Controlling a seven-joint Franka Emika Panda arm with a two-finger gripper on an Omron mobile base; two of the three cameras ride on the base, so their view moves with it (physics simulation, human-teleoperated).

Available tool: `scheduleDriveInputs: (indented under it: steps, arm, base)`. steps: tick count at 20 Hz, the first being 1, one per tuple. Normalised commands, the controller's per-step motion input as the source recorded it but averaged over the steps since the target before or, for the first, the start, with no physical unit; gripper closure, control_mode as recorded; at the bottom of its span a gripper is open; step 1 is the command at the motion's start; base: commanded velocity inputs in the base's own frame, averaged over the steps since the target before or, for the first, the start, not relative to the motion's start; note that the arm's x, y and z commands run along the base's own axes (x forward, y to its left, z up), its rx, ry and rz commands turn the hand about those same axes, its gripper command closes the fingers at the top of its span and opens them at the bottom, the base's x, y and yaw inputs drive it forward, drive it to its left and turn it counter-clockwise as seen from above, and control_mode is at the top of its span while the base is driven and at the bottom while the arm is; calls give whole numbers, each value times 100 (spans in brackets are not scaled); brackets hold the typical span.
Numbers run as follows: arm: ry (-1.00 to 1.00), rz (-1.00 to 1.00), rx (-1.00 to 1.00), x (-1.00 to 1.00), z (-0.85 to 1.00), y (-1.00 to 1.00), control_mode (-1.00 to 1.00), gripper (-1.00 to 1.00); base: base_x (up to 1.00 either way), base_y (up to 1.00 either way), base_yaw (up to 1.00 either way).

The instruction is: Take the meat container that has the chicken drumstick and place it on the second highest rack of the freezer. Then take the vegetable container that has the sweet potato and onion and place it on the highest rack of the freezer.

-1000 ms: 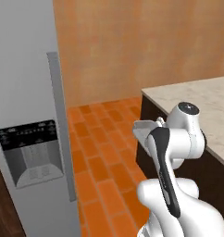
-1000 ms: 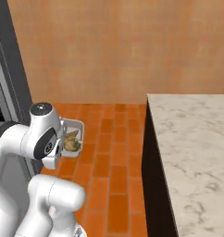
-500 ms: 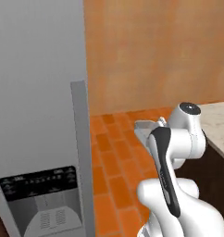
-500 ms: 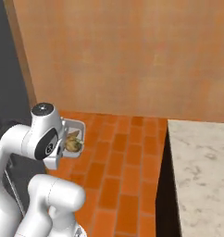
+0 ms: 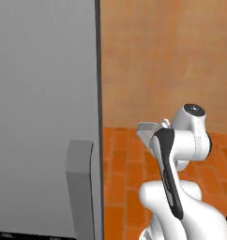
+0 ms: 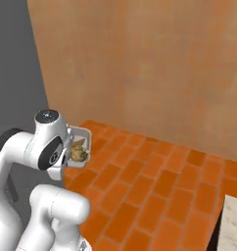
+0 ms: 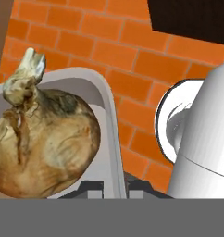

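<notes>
My gripper [image 7: 115,186] is shut on the rim of the white meat container [image 7: 107,121], pinching its near wall. The chicken drumstick [image 7: 45,144], golden-brown and lumpy, lies inside it. In the right base view the container [image 6: 86,135] with the drumstick [image 6: 78,152] hangs in front of my arm, above the floor. The left base view shows its corner [image 5: 146,132] past my wrist. The freezer [image 5: 45,112] stands close on the left, its grey face toward me and its bar handle [image 5: 80,187] low down. Its racks are hidden. The vegetable container, sweet potato and onion are out of view.
An orange wall [image 6: 154,63] stands behind an orange brick floor [image 6: 154,181]. A marble counter corner [image 6: 233,225] shows at the lower right. The freezer's grey side [image 6: 15,73] rises at the left. A dark cabinet face [image 7: 192,18] sits at the hand view's top.
The whole picture has shifted, so the base has moved: the freezer looms larger on the left and the counter has slid off to the right. The container stays in my grip.
</notes>
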Motion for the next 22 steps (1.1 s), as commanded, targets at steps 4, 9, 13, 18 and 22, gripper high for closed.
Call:
scheduleDriveInputs:
  steps: [4,9,13,18,22]
  arm:
    - [0,0,0,0,0,0,100,100]
    - [0,0,0,0,0,0,100,100]
    - [0,0,0,0,0,0,100,100]
    - [0,0,0,0,0,0,100,100]
    - [0,0,0,0,0,0,100,100]
  base:
    - [10,-3,64]
    - [-1,-5,64]
    - [27,-31,60]
    - [29,-38,58]
    - [27,-33,56]
